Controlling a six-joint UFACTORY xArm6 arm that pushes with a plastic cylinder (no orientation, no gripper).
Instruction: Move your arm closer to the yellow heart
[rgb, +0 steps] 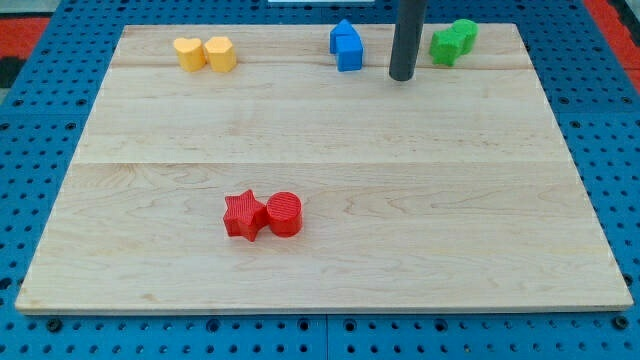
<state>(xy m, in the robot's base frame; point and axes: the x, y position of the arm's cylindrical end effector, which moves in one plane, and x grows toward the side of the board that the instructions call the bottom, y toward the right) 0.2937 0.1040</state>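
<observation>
The yellow heart (188, 53) lies near the board's top left corner, touching a second yellow block (221, 53), a hexagon-like shape, on its right. My tip (402, 76) rests on the board near the top edge, right of centre, far to the right of the yellow heart. It stands between a blue block (346, 46) on its left and a green block (453, 42) on its right, touching neither.
A red star (243, 215) and a red cylinder (285, 213) sit side by side, touching, in the lower middle of the wooden board (420, 200). Blue pegboard surrounds the board.
</observation>
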